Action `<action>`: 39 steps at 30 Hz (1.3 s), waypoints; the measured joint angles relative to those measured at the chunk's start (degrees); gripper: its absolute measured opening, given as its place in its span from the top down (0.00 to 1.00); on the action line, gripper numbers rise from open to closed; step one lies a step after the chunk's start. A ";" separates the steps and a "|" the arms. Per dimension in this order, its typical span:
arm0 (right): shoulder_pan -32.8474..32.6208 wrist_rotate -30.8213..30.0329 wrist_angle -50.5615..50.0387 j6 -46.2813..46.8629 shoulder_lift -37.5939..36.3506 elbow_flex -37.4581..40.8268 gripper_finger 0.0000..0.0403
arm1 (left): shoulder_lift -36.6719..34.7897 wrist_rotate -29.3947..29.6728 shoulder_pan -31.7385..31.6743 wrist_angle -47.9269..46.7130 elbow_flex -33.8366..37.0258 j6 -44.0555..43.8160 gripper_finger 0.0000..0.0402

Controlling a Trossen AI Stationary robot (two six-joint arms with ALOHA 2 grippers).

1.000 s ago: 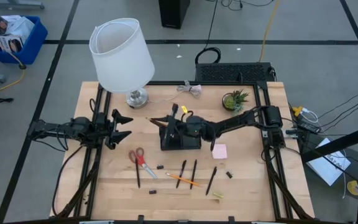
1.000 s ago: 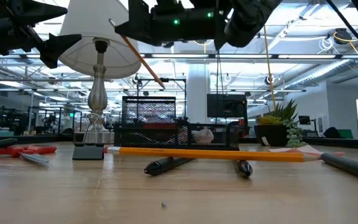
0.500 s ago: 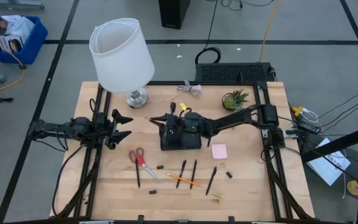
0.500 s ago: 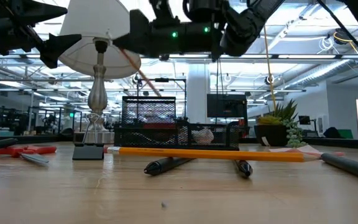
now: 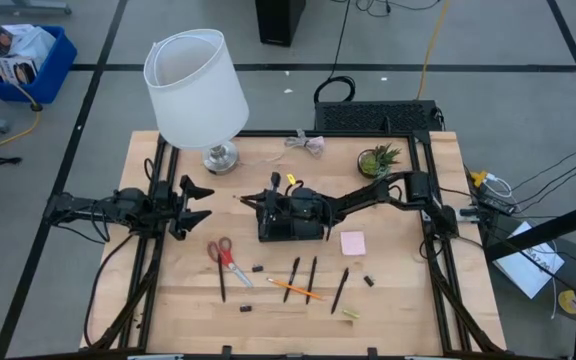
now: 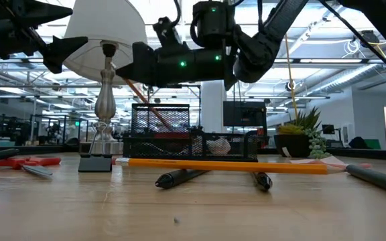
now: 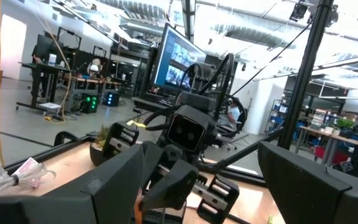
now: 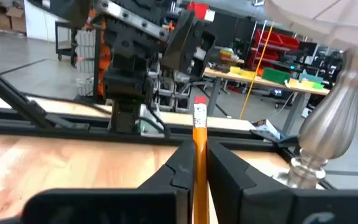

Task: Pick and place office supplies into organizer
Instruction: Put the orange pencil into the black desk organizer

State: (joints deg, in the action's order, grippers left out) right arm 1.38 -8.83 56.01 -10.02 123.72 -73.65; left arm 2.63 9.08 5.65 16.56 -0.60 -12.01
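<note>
My right gripper (image 8: 195,163) was pinched tight on a thin orange pencil with a pink eraser (image 8: 199,146), holding it tilted just above the low black compartment organizer (image 5: 292,228) at mid-table. My left gripper (image 5: 196,203) waited, fingers spread wide and empty, near the table's left edge by the white-shaded lamp (image 5: 194,85).

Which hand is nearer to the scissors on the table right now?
The left hand. It hangs open just beyond the scissors, toward the lamp side. The right hand sits farther off over the black tray, shut on a pencil.
</note>
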 joint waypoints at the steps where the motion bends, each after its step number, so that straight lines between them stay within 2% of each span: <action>1: -0.08 -0.03 -0.55 0.31 -0.01 0.00 0.93 | 0.00 0.00 0.00 -0.01 0.00 0.00 0.20; 25: -0.85 -0.15 -5.46 0.32 -0.02 0.02 0.90 | 0.00 0.00 0.00 -0.02 0.00 0.00 0.20; 29: -1.48 -3.23 -6.31 0.21 -0.04 0.02 0.90 | 0.00 0.00 0.00 -0.02 0.00 0.00 0.20; 32: -1.50 -3.37 -8.13 0.36 -0.04 0.02 0.90 | 0.00 0.00 0.00 -0.02 0.00 0.00 0.20; 39: -1.50 -5.08 -8.56 0.37 -0.04 0.02 0.83 | 0.00 0.00 0.00 -0.04 0.00 0.00 0.20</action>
State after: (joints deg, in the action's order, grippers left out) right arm -0.12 -13.91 47.44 -9.65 123.68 -73.63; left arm 2.63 9.08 5.65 16.51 -0.60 -12.01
